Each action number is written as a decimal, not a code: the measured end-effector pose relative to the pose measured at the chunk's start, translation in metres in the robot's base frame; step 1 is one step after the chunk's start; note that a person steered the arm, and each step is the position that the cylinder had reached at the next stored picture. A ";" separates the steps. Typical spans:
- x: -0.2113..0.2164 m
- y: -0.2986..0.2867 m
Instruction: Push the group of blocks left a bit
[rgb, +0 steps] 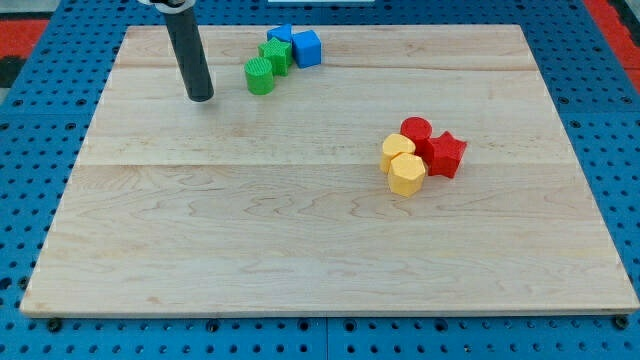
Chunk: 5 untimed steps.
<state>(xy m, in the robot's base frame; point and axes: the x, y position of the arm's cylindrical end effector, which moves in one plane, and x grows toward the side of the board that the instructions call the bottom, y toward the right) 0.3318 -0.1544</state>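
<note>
My tip (201, 97) rests on the wooden board (250, 240) at the view's upper left. Just to its right lies a group of blocks: a green cylinder (259, 76), a green block (275, 55), a blue cube (306, 48) and a second blue block (281, 34) behind them. The tip stands apart from the green cylinder, a short gap to its left. A second group sits at the view's right middle: a red cylinder (416, 132), a red star-shaped block (446, 154), and two yellow blocks (397, 150) (407, 174), all touching.
The board lies on a blue perforated table (40, 120). A red area (30, 20) shows at the view's top left corner.
</note>
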 end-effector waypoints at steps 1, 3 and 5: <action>-0.001 0.000; -0.003 0.000; -0.003 0.002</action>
<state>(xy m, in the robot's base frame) 0.3284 -0.1525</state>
